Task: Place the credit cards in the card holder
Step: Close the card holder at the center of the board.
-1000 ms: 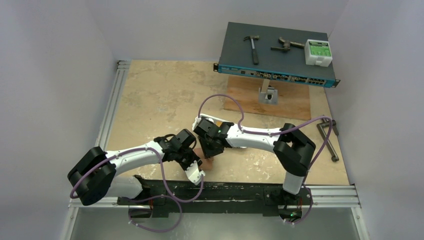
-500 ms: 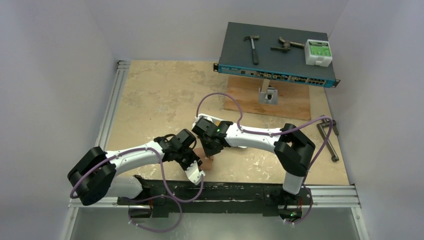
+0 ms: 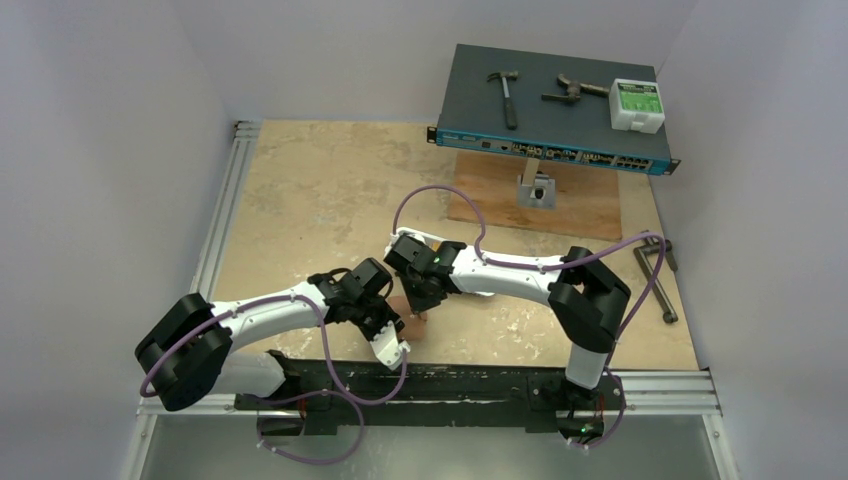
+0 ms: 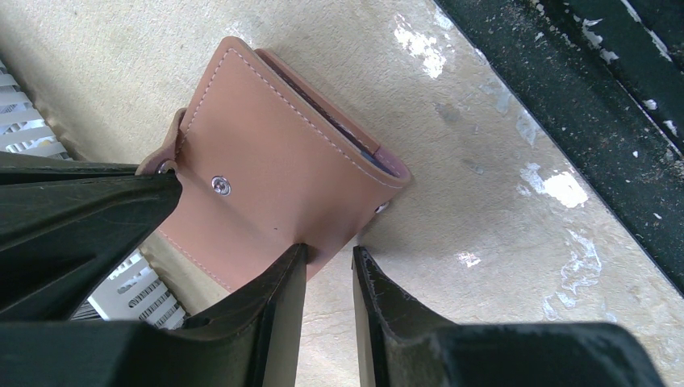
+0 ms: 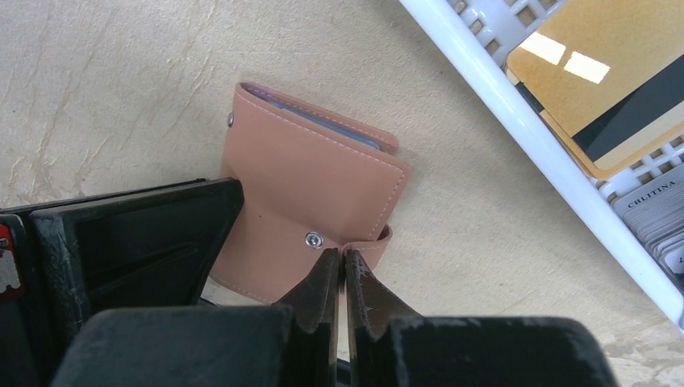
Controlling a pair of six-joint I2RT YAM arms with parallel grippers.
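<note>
We see the card holder (image 4: 274, 173) in salmon-brown leather, edged with pale stitching and dotted with a silver snap (image 4: 219, 186); the table (image 5: 121, 72) is beige, mottled with faint darker veins; the left tool (image 4: 327, 266) and right tool (image 5: 343, 262) are matte black; the tray (image 5: 484, 68) is white lattice; a gold credit card (image 5: 597, 72) carries a black stripe; a pale grey credit card (image 5: 657, 214) bears dark lettering; the arms (image 3: 270, 312) are white with black joints, their cables (image 3: 440, 195) purple; the network switch (image 3: 550, 100) is slate blue, the box (image 3: 637, 104) white and green.
</note>
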